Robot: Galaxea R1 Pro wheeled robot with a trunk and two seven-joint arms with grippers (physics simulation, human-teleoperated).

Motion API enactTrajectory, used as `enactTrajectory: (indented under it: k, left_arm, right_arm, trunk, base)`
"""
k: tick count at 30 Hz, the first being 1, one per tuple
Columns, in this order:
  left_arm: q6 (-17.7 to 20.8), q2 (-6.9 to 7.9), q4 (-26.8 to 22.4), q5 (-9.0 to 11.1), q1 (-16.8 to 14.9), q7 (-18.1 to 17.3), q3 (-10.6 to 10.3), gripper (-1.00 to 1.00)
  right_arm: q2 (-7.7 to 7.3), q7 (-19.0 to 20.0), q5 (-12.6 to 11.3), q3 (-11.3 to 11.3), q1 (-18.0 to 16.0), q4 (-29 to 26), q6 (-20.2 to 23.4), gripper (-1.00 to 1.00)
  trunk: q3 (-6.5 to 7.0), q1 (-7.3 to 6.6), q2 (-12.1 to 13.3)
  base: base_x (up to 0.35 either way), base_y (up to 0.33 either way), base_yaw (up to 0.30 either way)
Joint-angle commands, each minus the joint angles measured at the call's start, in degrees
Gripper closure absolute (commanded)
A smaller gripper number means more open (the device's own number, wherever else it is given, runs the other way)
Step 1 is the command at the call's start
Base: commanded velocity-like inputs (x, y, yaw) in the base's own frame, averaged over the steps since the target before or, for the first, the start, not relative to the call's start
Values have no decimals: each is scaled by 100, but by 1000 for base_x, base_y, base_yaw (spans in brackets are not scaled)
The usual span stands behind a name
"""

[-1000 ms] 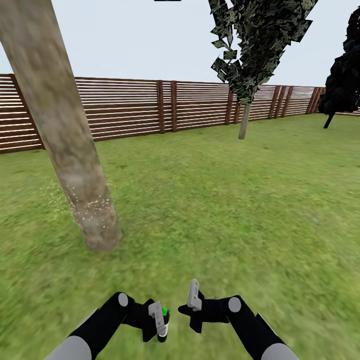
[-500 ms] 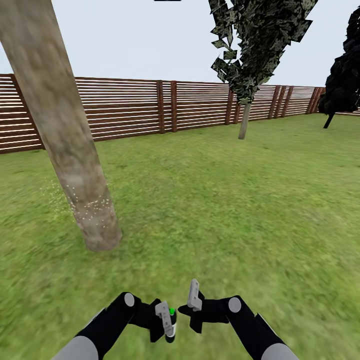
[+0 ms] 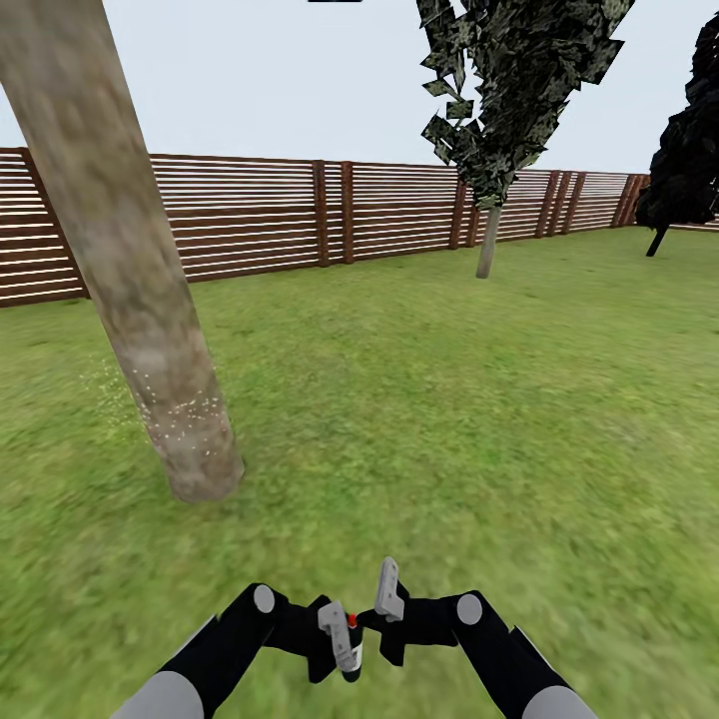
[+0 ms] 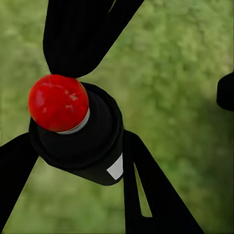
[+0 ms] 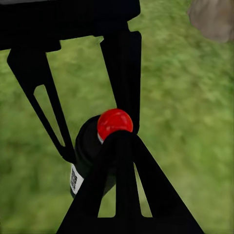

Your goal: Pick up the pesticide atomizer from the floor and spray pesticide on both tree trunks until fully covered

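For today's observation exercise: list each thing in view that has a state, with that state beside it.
Left gripper: shut on the atomizer.
Atomizer: held off the grass, red dot on its cap.
Right gripper: open, holding nothing.
Near tree trunk: pale specks near its base.
Far tree: trunk bare.

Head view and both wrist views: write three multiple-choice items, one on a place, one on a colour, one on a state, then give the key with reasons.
1. Where does the near tree trunk stand in the head view?
A. left of the arms
B. right of the arms
C. behind the fence

2. What colour is the dot on top of the pesticide atomizer?
A. blue
B. red
C. yellow

3. What is the left gripper doing?
A. hanging open over bare grass
B. pressing on the fence
C. holding the atomizer

Key: 1 A, the near tree trunk rises at the left, on this side of the fence. 2 B, the pesticide atomizer carries a red dot. 3 C, the left gripper has its fingers on either side of the atomizer's body.
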Motion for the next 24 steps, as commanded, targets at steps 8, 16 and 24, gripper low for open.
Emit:
enactTrajectory:
  k: [8, 16, 24]
  left_arm:
    - [-29, 29, 6, -53, -2, -19, 25, 100]
    - [-27, 723, 221, -84, 2, -12, 53, 100]
    - [-26, 1677, 388, -43, 44, 345, 80, 100]
  right_arm:
    - [2, 3, 52, -6, -2, -6, -32, 100]
    - [2, 5, 60, -8, -2, -6, -32, 100]
    - [-27, -44, 65, -14, 0, 26, -50, -100]
  trunk:
    - [-5, -1, -2]
    - [-5, -1, -2]
    - [-5, -1, -2]
  base:
    - [0, 0, 0]
    - [0, 0, 0]
    - [0, 0, 0]
